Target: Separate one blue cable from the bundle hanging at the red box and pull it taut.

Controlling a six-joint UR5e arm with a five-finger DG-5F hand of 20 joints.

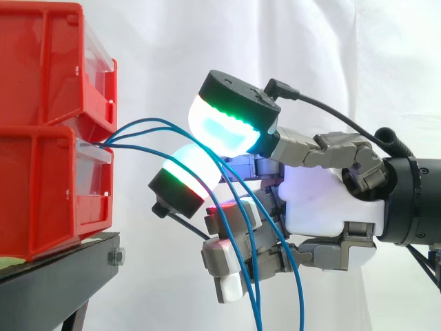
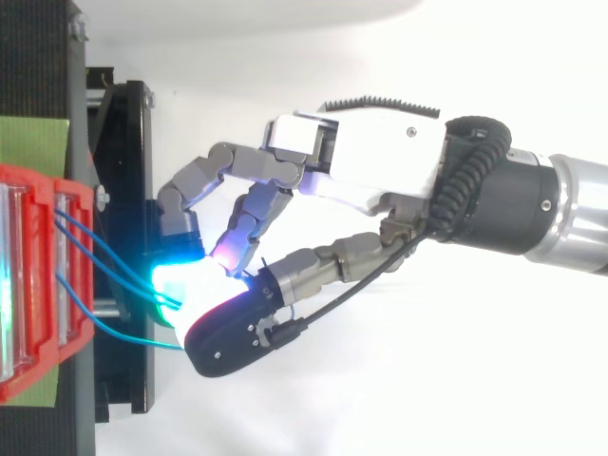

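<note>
Several thin blue cables point(image 1: 160, 121) come out of the slot between two stacked red bins point(image 1: 41, 186) and arc to the right. They hang slack past my hand point(image 1: 318, 201) and leave the bottom edge. My hand comes in from the right with its fingers curled. A large pad glowing white and green point(image 1: 227, 124) sits above the cables and a smaller glowing pad point(image 1: 180, 178) sits below, nearly meeting where a cable runs between them. From above, the cables point(image 2: 103, 271) run from the bin front point(image 2: 71, 275) into the closed fingertips of my hand point(image 2: 366, 166).
The bins rest on a black stand point(image 1: 65, 265) with a bolt at its edge. A green strip point(image 2: 33, 142) lies on the stand beside the bins. A white curtain hangs behind everything.
</note>
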